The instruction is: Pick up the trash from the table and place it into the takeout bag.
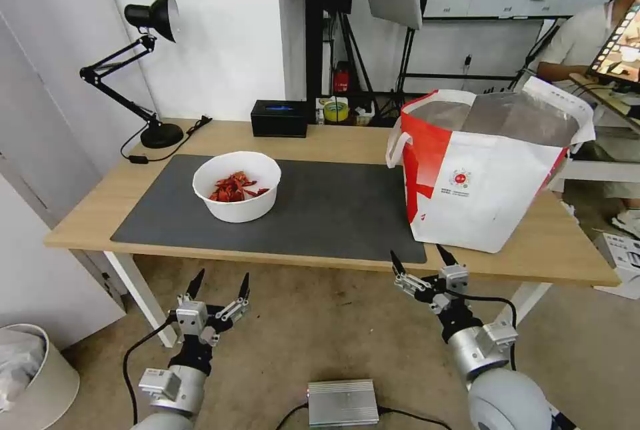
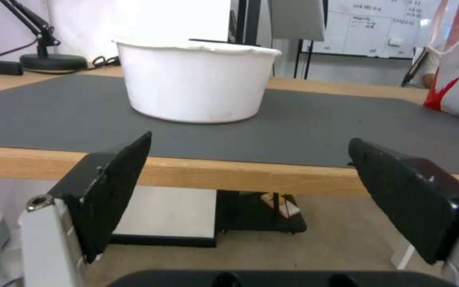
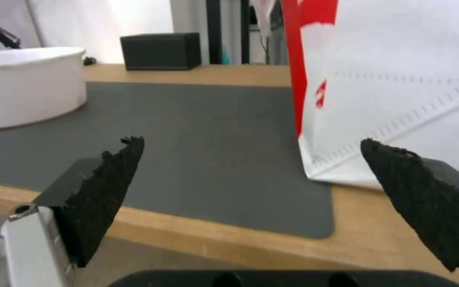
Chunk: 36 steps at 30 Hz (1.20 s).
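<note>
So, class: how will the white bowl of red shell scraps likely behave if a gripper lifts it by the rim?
The white bowl looks thin-walled with a wavy rim, so it may flex. It holds few shell scraps, so it is probably light. Tilted, they could spill.

Head view looked forward and down from above the floor onto the whole tabletop (image 1: 200,140), both end effectors low in the foreground. Left wrist view sat just above the tabletop's near edge, facing level across the mat (image 2: 304,127) toward the bowl (image 2: 195,81), close. Right wrist view sat slightly higher, facing the bag (image 3: 399,83). All three shared mat, bowl and bag.
</note>
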{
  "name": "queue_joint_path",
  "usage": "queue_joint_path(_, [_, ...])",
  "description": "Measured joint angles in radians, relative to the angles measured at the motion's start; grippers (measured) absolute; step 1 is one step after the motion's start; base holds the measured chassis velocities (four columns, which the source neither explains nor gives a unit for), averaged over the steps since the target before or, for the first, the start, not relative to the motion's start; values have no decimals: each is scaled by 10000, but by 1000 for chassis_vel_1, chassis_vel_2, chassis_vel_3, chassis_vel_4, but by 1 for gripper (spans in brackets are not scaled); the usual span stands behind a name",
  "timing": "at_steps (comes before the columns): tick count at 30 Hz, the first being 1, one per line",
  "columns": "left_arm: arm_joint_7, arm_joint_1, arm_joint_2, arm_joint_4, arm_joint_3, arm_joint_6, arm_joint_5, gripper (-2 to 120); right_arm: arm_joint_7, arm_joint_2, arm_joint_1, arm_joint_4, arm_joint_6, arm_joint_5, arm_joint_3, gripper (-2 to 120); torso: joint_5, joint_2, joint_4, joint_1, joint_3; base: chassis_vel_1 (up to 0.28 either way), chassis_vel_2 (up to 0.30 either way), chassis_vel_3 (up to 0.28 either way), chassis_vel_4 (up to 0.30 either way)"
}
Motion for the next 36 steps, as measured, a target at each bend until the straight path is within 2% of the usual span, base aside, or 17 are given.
queue_joint_path(23, [-148,-398,169,70,1,138,-282,100,151,125,-150,32,-29,-26,-43,100,-2,0,1,1,0,0,0,0,0])
queue_joint_path(27, [-478,-844,599,-74,-106,594,-1071,100,148,123,-148,35,-29,-26,-45,100,-3,-1,1,2,1,0,0,0,0])
queue_joint_path(29, [-721,-1103,893,-211,-204,942,-1682,100,147,123,-147,35,-28,-26,-45,100,-2,-1,-1,2,0,0,0,0,0])
queue_joint_path(30, [-1033,-1430,1290,-351,-341,1373,-2434,100,146,122,-146,36,-29,-26,-46,100,-3,-2,0,1,1,0,0,0,0])
queue_joint_path(31, [-1033,-1430,1290,-351,-341,1373,-2434,100,146,122,-146,36,-29,-26,-46,100,-3,-2,0,1,1,0,0,0,0])
queue_joint_path(32, [-1352,-1767,1781,-489,-515,1787,-3171,100,145,122,-145,37,-29,-27,-46,100,-3,-2,-1,1,1,0,0,0,0])
queue_joint_path(33, [-1450,-1877,1973,-533,-570,1952,-3434,100,144,122,-145,37,-29,-26,-47,100,-3,-2,1,2,1,0,0,0,0])
queue_joint_path(34, [-1908,-2376,2882,-742,-818,2681,-4827,100,144,122,-143,38,-29,-26,-46,100,-3,-2,1,1,2,0,0,0,0])
queue_joint_path(35, [-1908,-2376,2882,-742,-818,2681,-4827,100,144,122,-143,38,-29,-26,-46,100,-3,-2,1,1,2,0,0,0,0])
queue_joint_path(36, [-2133,-2644,3331,-798,-911,3009,-5549,100,140,121,-142,38,-29,-26,-48,100,-3,-2,1,1,1,0,0,0,0])
